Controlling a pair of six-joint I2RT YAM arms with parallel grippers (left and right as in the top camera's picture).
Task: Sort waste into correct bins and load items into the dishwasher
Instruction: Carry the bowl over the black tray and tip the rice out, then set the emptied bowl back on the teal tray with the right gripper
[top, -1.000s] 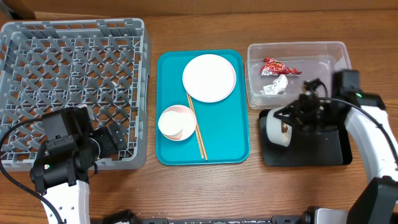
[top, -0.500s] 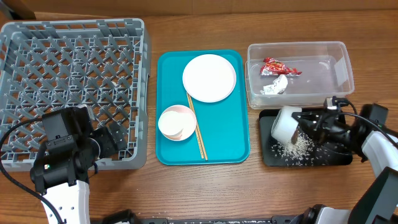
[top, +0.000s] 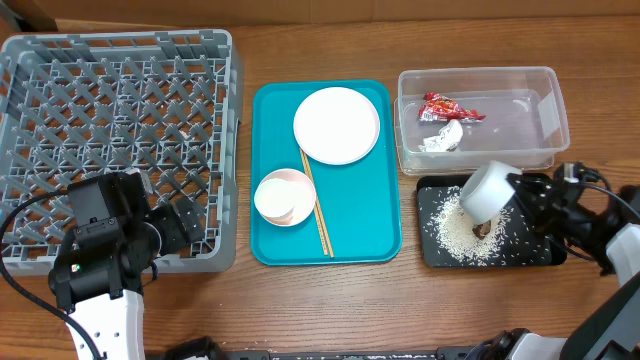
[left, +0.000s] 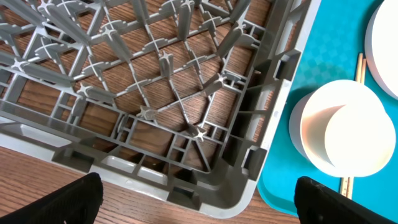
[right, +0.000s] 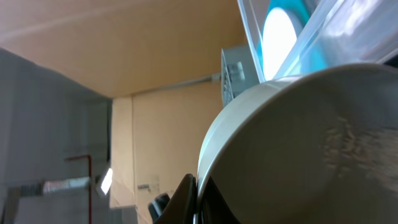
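Note:
My right gripper (top: 527, 203) is shut on the rim of the white bowl (top: 487, 190), which it holds tipped upside down over the black tray (top: 540, 256). White rice grains (top: 452, 232) and a small brown lump (top: 482, 230) lie on that tray. In the right wrist view the gripper (right: 196, 198) pinches the bowl (right: 298, 155) rim. The red wrapper (top: 450, 106) and silver foil (top: 440, 138) lie in the clear tub (top: 478, 72). My left gripper (top: 168, 226) is open and empty at the grey rack's (top: 115, 140) near right corner (left: 199, 206).
The teal tray (top: 365, 225) holds the white plate (top: 337, 124), the pink bowl (top: 285, 197) with a white cup (left: 356, 138) inside it, and the chopsticks (top: 318, 212). The rack holds nothing.
The right gripper has swung right and turned the bowl over. Rice and the brown lump have spilled out onto the black tray. The left arm has not moved.

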